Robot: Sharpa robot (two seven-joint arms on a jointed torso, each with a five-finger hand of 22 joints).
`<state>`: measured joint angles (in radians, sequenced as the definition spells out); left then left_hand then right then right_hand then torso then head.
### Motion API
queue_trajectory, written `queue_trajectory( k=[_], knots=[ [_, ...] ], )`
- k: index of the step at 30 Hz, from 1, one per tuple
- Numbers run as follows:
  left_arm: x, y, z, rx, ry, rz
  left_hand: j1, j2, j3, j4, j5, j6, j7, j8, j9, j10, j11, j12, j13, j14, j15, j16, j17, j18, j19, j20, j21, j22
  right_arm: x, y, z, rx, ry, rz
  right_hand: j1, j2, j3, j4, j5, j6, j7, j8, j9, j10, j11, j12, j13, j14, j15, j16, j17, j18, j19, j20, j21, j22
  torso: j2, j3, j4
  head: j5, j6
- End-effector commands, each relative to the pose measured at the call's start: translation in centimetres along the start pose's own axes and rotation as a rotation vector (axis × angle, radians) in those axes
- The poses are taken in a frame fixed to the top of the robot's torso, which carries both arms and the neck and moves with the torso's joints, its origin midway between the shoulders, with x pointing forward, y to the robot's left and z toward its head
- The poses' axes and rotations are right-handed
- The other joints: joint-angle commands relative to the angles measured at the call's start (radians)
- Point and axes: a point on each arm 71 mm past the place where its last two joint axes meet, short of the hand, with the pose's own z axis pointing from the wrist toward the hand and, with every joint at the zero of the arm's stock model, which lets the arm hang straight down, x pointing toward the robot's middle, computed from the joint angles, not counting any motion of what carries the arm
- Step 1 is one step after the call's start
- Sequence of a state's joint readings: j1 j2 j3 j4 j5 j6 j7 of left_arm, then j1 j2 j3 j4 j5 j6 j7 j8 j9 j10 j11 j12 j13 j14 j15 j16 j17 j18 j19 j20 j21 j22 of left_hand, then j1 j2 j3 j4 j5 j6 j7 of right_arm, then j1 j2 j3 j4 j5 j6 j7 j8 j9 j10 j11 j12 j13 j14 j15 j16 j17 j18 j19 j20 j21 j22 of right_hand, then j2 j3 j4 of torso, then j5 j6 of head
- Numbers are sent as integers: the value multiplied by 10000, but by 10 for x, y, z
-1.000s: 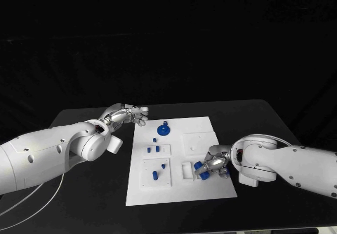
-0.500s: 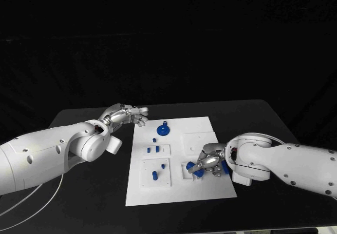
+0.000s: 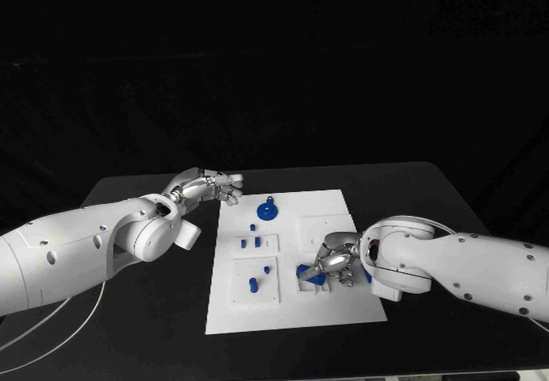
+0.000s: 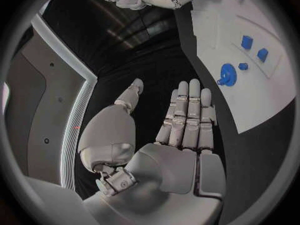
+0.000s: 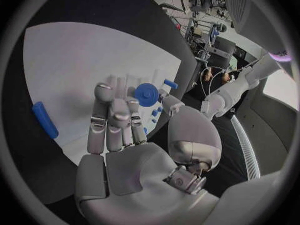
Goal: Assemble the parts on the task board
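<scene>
Resting on the black table (image 3: 137,317), the white board (image 3: 332,309) lies at mid-table, long edges running front to back.

Right hand (image 3: 332,262) is positioned over the board's right edge, toward the front. A blue part (image 3: 307,272) is seen at its fingertips over a white block near that edge; in the right wrist view a round blue part (image 5: 146,93) sits at the fingertips (image 5: 119,110). Whether it is actually gripped cannot be told.

A blue bar (image 5: 44,119) is seen lying on the board in the right wrist view, well apart from the hand.

Left hand (image 3: 209,188) is held above the table just off the board's rear left corner, not touching the board. In the left wrist view its fingers (image 4: 187,115) are extended side by side, thumb apart, nothing held.

Other parts on the board: a round part w/ tab (image 3: 266,211) near the rear edge, small pegs (image 3: 254,236) on a block at mid-board, pegs (image 3: 256,278) on a block nearer the front left.
</scene>
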<state>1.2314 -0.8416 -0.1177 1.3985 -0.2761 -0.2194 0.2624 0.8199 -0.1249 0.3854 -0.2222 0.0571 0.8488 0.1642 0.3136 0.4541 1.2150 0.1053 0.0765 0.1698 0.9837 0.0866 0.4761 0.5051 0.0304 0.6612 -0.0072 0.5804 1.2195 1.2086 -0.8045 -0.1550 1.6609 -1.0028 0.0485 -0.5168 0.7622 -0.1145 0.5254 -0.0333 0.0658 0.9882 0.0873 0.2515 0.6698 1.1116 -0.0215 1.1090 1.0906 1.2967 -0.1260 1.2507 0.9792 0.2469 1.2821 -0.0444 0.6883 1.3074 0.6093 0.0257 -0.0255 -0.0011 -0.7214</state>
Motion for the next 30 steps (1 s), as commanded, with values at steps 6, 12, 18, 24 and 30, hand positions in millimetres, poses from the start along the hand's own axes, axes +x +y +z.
queue_trajectory(
  k=[6,12,18,24,30],
  knots=[
    [1,-1,0,64,137,-80,-17,98,17,-67,0,-66,27,-32,-17,59,34,-37,-12,71,14,-37,18,150,4,-43,-68,15,0,2,5,-70,-336,-710,-55,-11,-67,37,49,67,29,-13,-2,34,-8,5,13,-9,-50,-72,14,149,-36,-33,25,206,7,11,0,17,6],
    [1,-1,0,56,131,-77,-18,102,14,-70,-1,-66,27,-31,-17,59,34,-37,-12,72,14,-39,21,149,4,-42,-70,17,2,2,7,-45,-316,-992,-276,-241,-454,-51,305,40,28,-62,-3,7,-10,-51,31,-34,-55,-113,33,149,-106,-60,26,194,2,11,-13,36,-13],
    [1,-1,0,52,128,-76,-18,104,13,-73,-1,-67,27,-31,-18,59,34,-37,-12,73,14,-42,24,149,4,-42,-71,18,5,3,6,-118,-89,-1095,-594,-402,-1265,-470,332,-11,19,-118,10,-54,-20,-118,56,-76,-64,-176,52,149,-214,-113,-16,164,-1,14,-18,26,-21],
    [1,-1,0,46,116,-71,-19,107,10,-77,-1,-67,27,-32,-18,59,34,-38,-13,74,14,-45,27,148,4,-42,-73,20,8,4,4,-264,73,-1028,-707,-364,-1631,-744,42,7,4,-161,9,-43,-36,-171,74,-63,-81,-230,67,149,-220,-149,-68,122,0,19,-16,33,-11],
    [1,-1,0,20,125,-74,-22,109,6,-81,-2,-68,27,-32,-19,60,34,-38,-14,75,14,-49,32,148,5,-42,-75,23,8,3,-1,-422,-22,-940,-737,-299,-1666,-762,-39,32,-4,-168,9,-25,-43,-182,81,-54,-88,-244,75,149,-206,-160,-85,107,3,16,-13,37,-7]
  ],
)
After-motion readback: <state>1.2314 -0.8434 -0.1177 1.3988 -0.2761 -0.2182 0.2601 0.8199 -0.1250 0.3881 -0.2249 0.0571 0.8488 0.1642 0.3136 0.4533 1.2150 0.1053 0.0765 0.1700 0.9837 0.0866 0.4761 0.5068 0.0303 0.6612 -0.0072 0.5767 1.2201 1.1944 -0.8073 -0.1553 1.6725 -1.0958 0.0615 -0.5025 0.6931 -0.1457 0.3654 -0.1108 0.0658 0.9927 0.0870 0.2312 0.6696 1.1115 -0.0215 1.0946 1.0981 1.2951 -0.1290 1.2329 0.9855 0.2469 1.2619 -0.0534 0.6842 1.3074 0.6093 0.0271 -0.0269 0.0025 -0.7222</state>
